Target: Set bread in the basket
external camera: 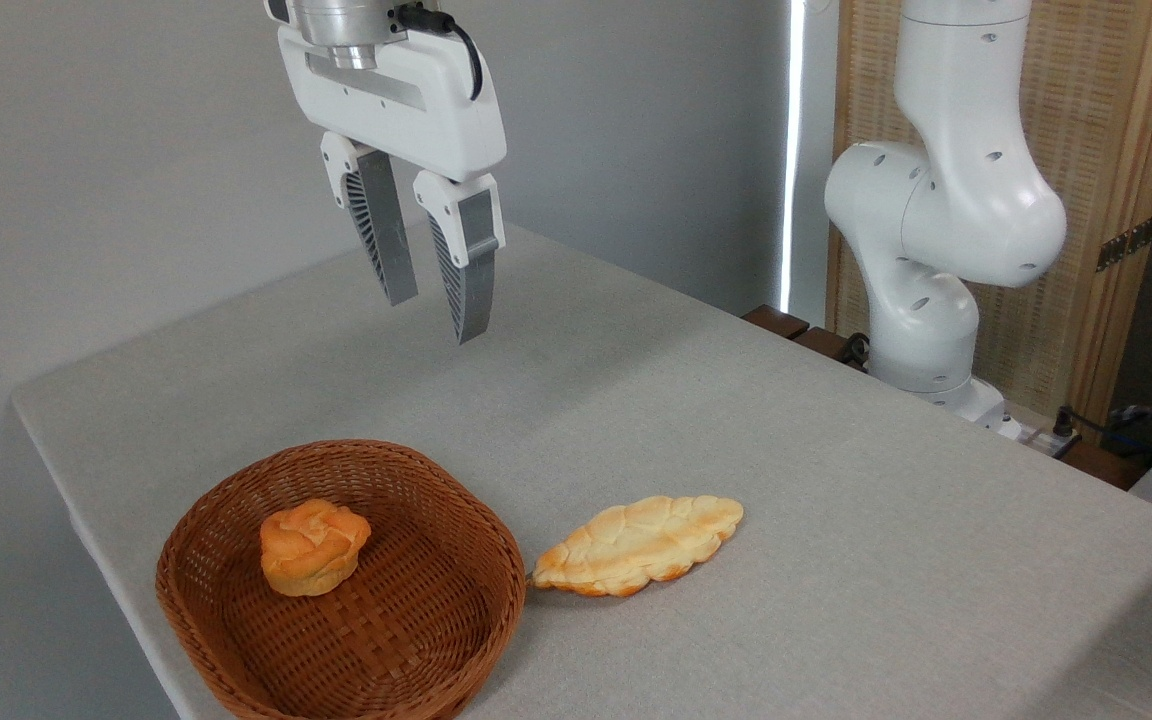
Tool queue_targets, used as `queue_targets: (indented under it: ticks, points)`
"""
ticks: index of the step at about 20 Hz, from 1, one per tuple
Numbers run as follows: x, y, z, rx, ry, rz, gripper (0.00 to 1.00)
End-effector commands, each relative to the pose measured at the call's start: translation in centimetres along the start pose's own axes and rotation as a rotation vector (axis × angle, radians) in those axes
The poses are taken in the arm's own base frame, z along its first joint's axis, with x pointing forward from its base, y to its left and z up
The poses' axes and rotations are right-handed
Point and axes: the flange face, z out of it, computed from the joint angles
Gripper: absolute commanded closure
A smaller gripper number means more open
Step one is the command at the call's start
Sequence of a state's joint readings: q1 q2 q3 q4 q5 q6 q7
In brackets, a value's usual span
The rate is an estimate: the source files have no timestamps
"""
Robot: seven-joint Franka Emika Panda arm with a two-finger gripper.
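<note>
Where wicker basket (236,610) dips, lumpy round bread (313,546) sits.

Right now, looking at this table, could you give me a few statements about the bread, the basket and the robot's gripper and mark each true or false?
1. The round bun sits inside the wicker basket. True.
2. The gripper is holding the bun. False: it hangs empty, jaws apart, above the table.
3. The leaf-shaped bread lies in the basket. False: it lies on the table, right of the basket.
4. The basket is near the table's front left corner. True.
</note>
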State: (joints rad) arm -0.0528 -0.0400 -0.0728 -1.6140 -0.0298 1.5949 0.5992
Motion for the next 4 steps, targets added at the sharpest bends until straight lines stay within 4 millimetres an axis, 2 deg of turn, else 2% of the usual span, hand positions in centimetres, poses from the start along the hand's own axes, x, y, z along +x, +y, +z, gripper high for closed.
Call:
queue_targets:
  ticks: [1,4]
  points:
    - [-0.29,-0.43,-0.47,0.014,-0.027,-0.026,0.0]
    - [-0.28,-0.42,-0.39,0.012,-0.027,-0.026,0.0]
